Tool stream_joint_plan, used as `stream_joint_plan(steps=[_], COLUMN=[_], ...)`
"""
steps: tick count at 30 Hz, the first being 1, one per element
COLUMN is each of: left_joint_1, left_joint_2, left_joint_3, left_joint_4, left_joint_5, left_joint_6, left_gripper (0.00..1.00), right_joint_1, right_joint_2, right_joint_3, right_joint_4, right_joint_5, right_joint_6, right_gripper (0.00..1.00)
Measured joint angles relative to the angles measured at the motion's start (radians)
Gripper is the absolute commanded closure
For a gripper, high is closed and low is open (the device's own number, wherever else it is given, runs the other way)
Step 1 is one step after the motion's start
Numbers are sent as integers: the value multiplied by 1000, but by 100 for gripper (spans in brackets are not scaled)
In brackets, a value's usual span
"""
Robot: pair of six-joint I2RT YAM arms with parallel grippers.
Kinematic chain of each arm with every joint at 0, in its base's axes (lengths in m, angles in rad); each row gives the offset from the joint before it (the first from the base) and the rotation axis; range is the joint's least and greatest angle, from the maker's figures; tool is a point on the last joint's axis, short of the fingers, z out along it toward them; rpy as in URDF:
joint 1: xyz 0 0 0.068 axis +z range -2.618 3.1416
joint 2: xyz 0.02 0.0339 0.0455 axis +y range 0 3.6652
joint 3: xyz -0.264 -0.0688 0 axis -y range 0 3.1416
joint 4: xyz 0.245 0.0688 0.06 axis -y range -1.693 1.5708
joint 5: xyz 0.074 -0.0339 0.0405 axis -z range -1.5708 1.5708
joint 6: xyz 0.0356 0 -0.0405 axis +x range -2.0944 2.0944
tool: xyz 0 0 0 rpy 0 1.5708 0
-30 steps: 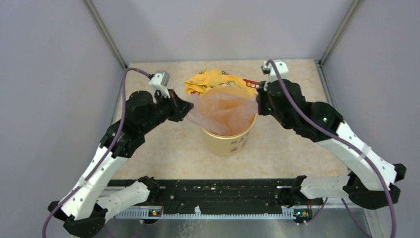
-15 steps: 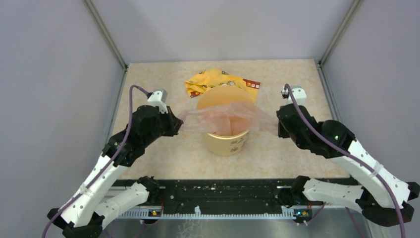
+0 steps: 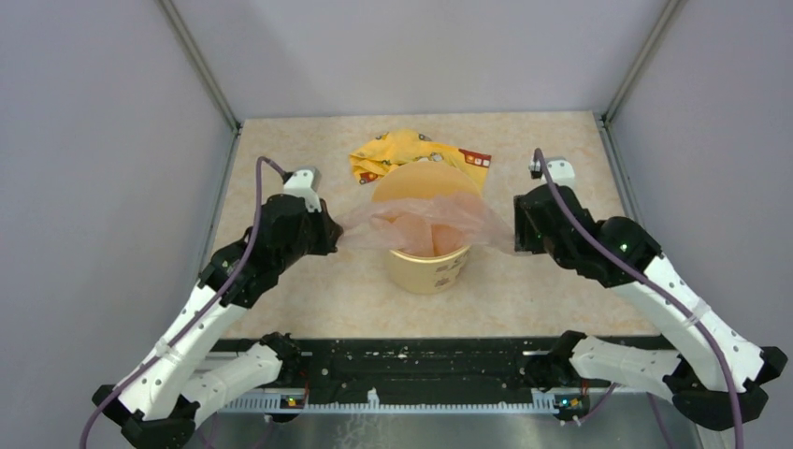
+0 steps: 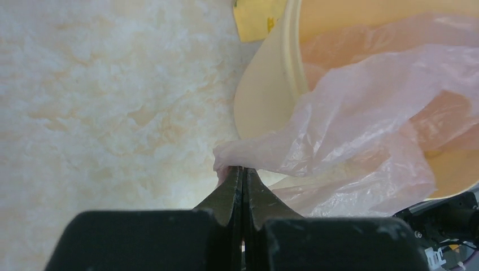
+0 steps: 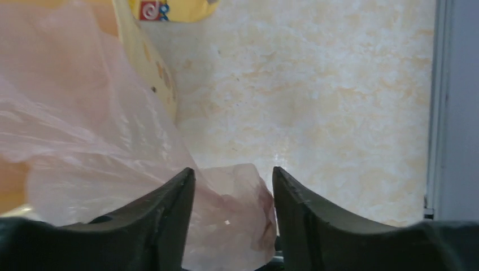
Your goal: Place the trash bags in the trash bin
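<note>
The pale pink trash bag [image 3: 425, 220] hangs stretched across the top of the pale yellow trash bin [image 3: 432, 269], sagging into its orange inside. My left gripper [image 3: 338, 234] is left of the bin, shut on the bag's left corner. In the left wrist view its tips [image 4: 243, 168] pinch the bag [image 4: 361, 113] beside the bin rim [image 4: 291, 68]. My right gripper [image 3: 513, 227] is to the right of the bin with its jaws open. In the right wrist view a corner of the bag [image 5: 240, 203] lies loose between the open gripper [image 5: 233, 172], near the bin wall [image 5: 158, 73].
A crumpled yellow printed wrapper [image 3: 411, 150] lies on the table just behind the bin and shows in both wrist views [image 4: 257, 17] [image 5: 169, 8]. Grey cell walls close in on three sides. A black rail [image 3: 421, 365] runs along the near edge.
Both arms came down and apart, pulling the bag flat over the bin. The right gripper's jaws have then opened off the bag's corner; the left stays shut.
</note>
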Motion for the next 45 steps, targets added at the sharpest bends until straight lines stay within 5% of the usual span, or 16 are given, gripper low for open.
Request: stream_joint_plan(steps=[10,20,31,45], left_joint_1=[0,0,0,0], left_joint_2=[49,84,77,69], left_joint_3=[137,152,161,168], left_joint_4=[95,129,135,136], left_joint_5=[64,129,183,200], left_joint_6=[138,184,216,218], left_gripper=[100,100,100,100], right_joint_1=[3,210,230,119], right_joint_2=[25,177,351,414], right_joint_3=[261,317,447,220], right_joint_4=[79,230,304,397], right_joint_5=[-135,-365,-447,-543], right_joint_6=[-171,-320,-394,-473], right_gripper=[36,40,44,44])
